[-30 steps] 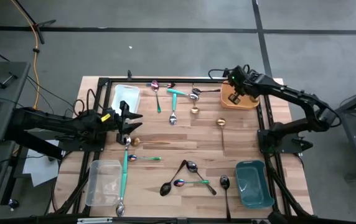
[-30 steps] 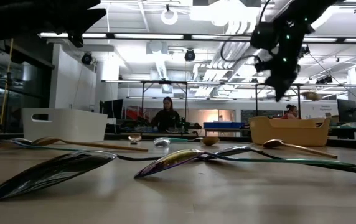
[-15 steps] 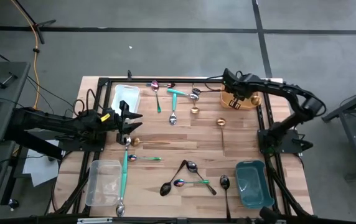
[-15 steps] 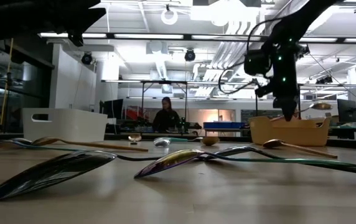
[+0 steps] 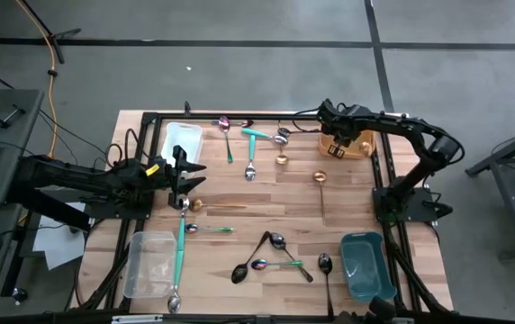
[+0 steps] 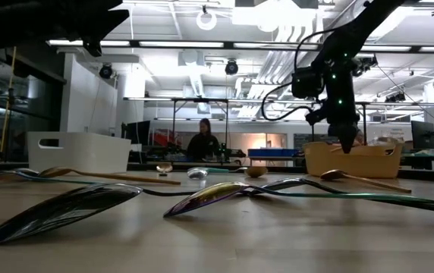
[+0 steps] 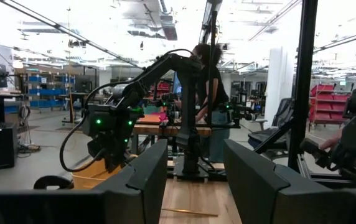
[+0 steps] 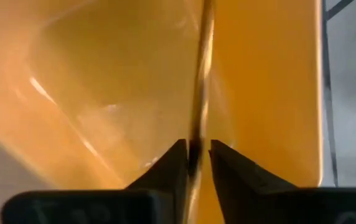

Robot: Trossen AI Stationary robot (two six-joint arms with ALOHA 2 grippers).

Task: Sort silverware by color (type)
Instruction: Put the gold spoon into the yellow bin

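High view: right gripper (image 5: 340, 144) moved from above yellow bin (image 5: 363, 147) down into it. Left gripper (image 5: 188, 175) unchanged over left table (image 5: 239, 193), near white bin (image 5: 182, 139); spoons (image 5: 275, 252) scattered mid-table.

Low view: right gripper lowered to bin rim; person seated in workshop behind.

Left wrist view: left fingers (image 7: 147, 177) apart, empty.

Right wrist view: fingers (image 8: 173, 163) just parting around gold spoon (image 8: 201, 81) over bin floor; grip or release, cannot tell. Drop-off likely; many pieces remain.
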